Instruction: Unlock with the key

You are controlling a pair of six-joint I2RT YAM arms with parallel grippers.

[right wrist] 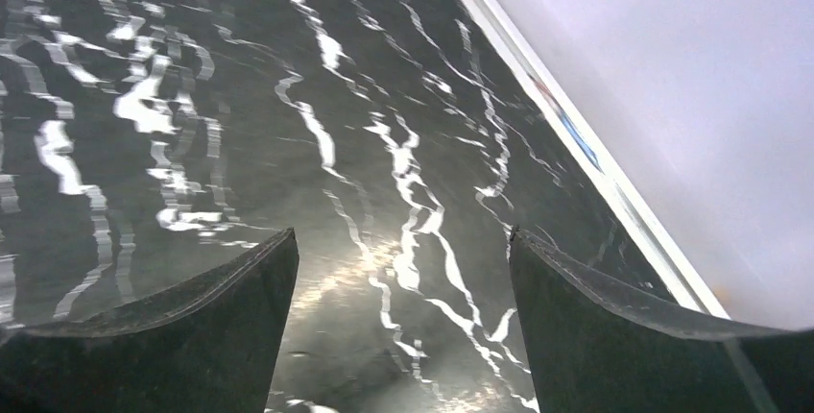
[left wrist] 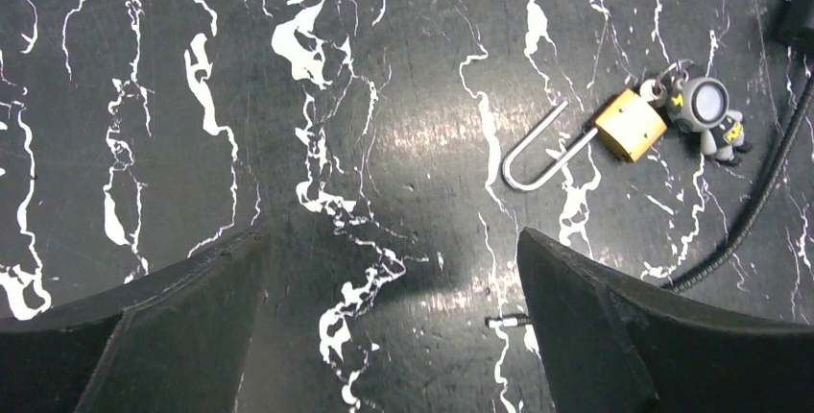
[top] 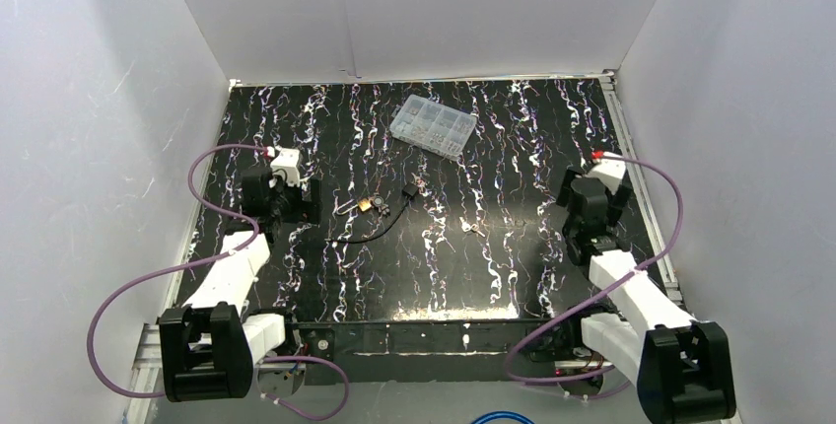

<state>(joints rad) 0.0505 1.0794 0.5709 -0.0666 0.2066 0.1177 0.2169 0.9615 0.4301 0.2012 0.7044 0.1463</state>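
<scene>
— Where the padlock (left wrist: pixel 629 125) lies mid-table, which way does it point?
— Shackle (left wrist: pixel 566 159) slants toward your left gripper (left wrist: pixel 394 250), gaping empty; right gripper (right wrist: pixel 403 240) likewise. Key (top: pixel 475 229) lies apart, rightward.

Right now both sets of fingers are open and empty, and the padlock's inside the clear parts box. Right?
No. The padlock lies on the table, apart from the clear parts box and nearer the arms; the top external view shows it. The left fingers and right fingers are open and empty.
</scene>
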